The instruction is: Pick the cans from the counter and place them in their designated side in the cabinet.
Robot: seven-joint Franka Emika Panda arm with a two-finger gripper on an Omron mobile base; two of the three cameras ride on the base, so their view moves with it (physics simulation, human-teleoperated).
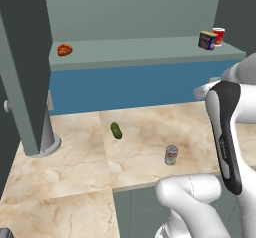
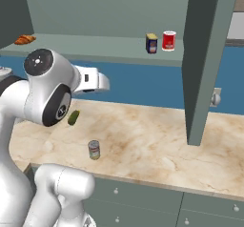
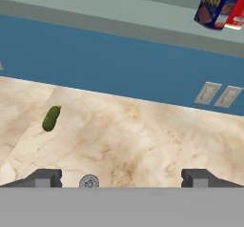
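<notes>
The silver can (image 1: 171, 155) with a green-and-red label stands upright on the beige marble counter (image 1: 150, 122), near its front edge; it also shows as the silver can (image 2: 94, 149). In the hand view its top (image 3: 89, 181) peeks up at the bottom edge. My gripper (image 3: 121, 178) is open and empty, fingertips wide apart, well above the counter and behind that can. The yellow-topped blue can (image 1: 207, 40) stands on the cabinet shelf (image 1: 130, 49) right beside the red can (image 1: 218, 36) at the right end, seen too as the blue can (image 2: 151, 43) and in the hand view (image 3: 215, 8).
A green pickle (image 1: 116, 130) lies on the counter left of the silver can. A croissant (image 1: 64, 49) sits at the shelf's left end. Open cabinet doors (image 1: 22, 62) (image 2: 205, 54) hang down on both sides. Two wall outlets (image 3: 217, 95) sit on the blue backsplash.
</notes>
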